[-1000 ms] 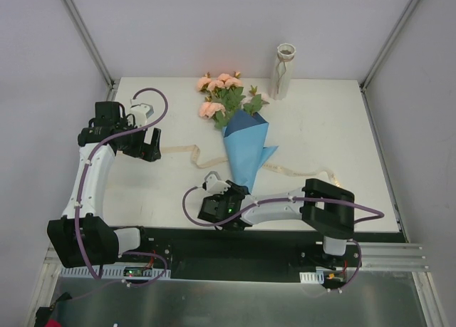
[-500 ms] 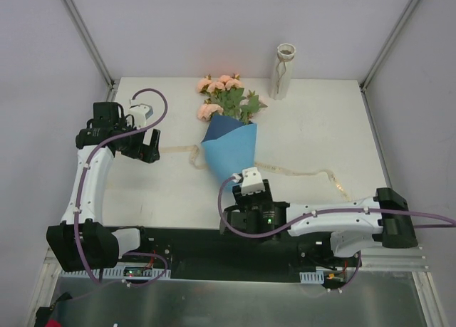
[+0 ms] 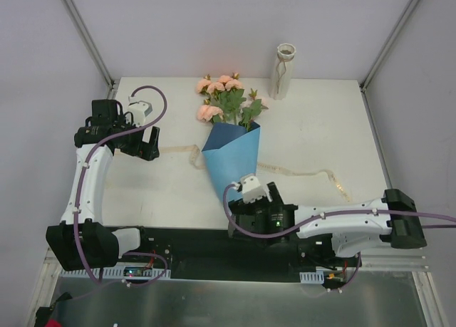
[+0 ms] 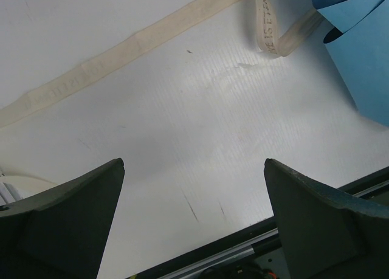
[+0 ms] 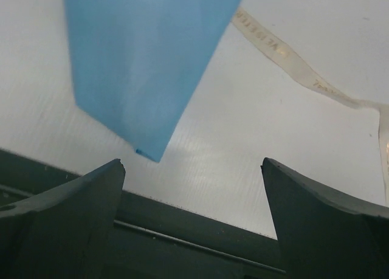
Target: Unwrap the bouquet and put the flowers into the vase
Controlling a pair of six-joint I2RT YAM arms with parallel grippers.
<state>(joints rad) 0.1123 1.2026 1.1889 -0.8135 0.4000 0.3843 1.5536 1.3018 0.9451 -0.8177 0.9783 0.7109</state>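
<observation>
- cream ribbon (image 3: 299, 174) lies untied on the white table (image 3: 342, 127).
- peach-pink flowers (image 3: 221, 92) sit in the blue paper cone (image 3: 229, 156), mid-table; unwrapping is unfinished.
- wavy off-white vase (image 3: 283, 72), far edge, holds no flowers.
- left gripper (image 4: 193, 163), right gripper (image 5: 193, 163): jaws wide, holding nothing.

1. A white table (image 3: 342, 127) with a finely ribbed top fills the middle of the enclosure.
2. A plain pale grey back wall (image 3: 235, 28) stands behind it.
3. Matching panels, the left wall (image 3: 35, 92) and the right wall (image 3: 427, 70), close the sides.
4. Two aluminium posts, a left post (image 3: 85, 35) and a right post (image 3: 395, 35), run up from the table's far corners.
5. A black strip (image 3: 185, 245) lines the table's near edge, with a silver rail (image 3: 392, 256) to its right and a grey metal sheet (image 3: 235, 302) below.
6. The light is soft and even, and shadows are faint.
</observation>
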